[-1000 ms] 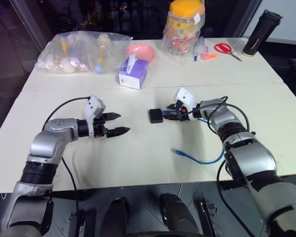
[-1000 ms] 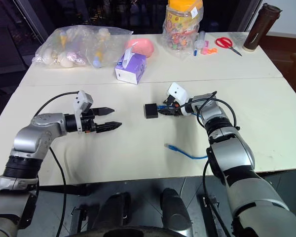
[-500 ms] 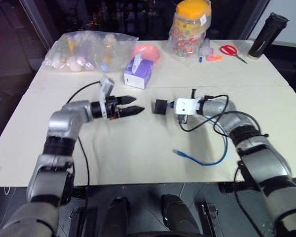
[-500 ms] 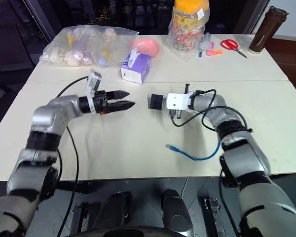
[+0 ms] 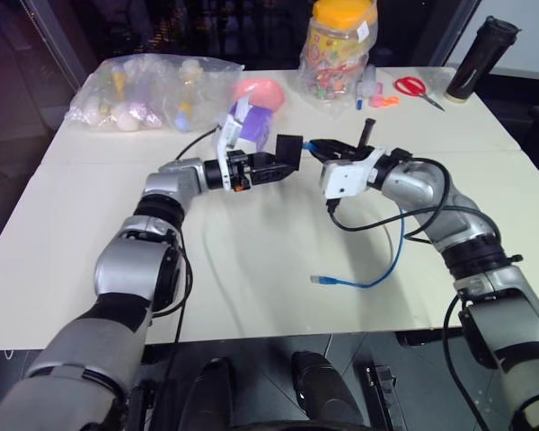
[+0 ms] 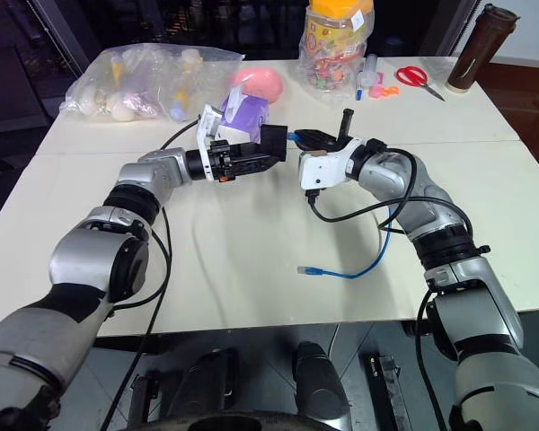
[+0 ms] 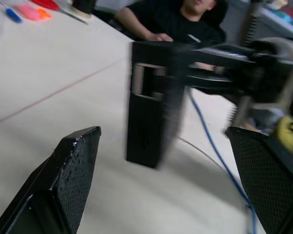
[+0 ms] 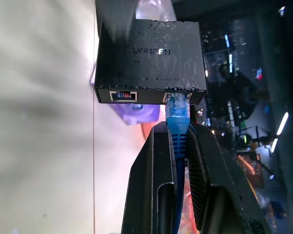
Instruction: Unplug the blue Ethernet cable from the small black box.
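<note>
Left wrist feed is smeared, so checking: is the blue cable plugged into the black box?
Observer: Yes. The right wrist view shows the blue cable with its plug seated in one port of the black box; the port beside it is empty.
Operator: Is the right side gripping the box or the cable?
Observer: The cable. The right gripper is shut on it just behind the plug, not on the box.
</note>
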